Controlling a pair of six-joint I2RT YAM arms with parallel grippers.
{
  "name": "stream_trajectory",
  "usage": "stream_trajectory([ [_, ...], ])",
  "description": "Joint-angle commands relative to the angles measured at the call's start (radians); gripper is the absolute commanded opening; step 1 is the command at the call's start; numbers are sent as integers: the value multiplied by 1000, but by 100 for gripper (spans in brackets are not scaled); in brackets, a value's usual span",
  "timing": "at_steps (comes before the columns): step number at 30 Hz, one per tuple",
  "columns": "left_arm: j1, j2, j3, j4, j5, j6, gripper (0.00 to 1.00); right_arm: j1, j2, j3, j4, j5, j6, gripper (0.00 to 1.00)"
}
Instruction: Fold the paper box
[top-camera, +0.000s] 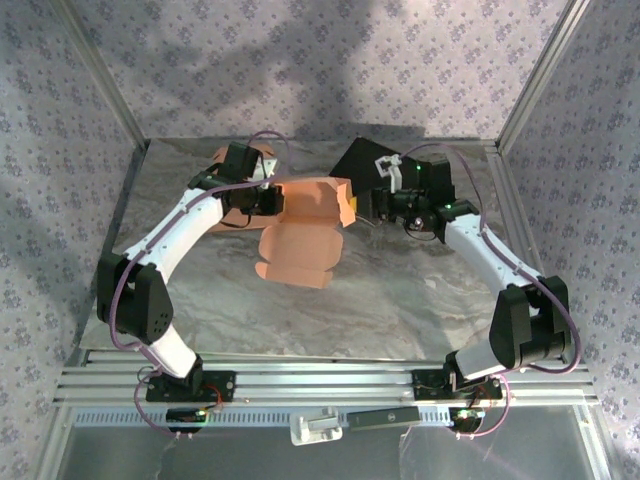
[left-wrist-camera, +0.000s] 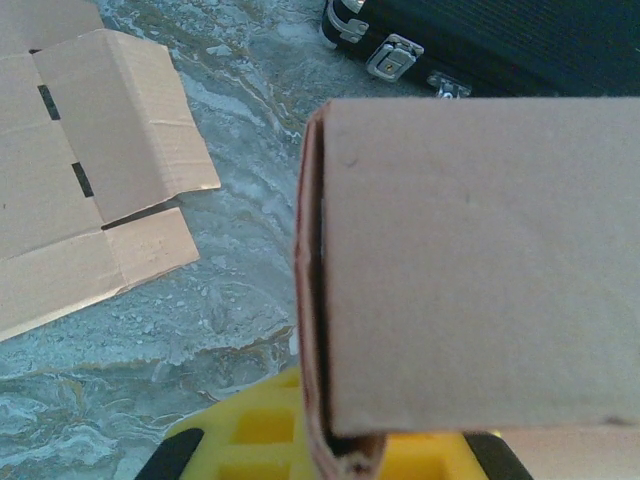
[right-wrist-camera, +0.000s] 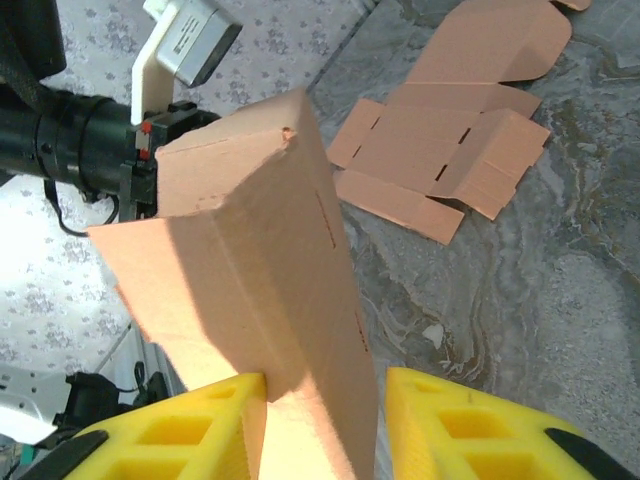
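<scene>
You are pinching the left side of the box (top-camera: 312, 203) with your left gripper (top-camera: 270, 200), which is almost closed on it. The box is hanging above the table (top-camera: 400, 290), partly folded, I think. Your right gripper (top-camera: 368, 207) is open around its right side. Next, I think, is tucking the loose flaps in gently.

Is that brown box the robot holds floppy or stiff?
Probably a bit of both. The box is thin cardboard with creases, so its open flap would likely swing at the fold. It looks light, being hollow with thin walls. A hard squeeze might dent it.
</scene>
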Motion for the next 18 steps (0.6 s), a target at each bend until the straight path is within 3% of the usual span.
stream_trajectory([
  [1, -3, 6, 44, -15, 32, 22, 0, 13, -3, 39, -36, -37, -43, 38],
  [18, -7, 11, 50, -26, 25, 23, 0, 68, -28, 73, -116, 17, -116, 43],
])
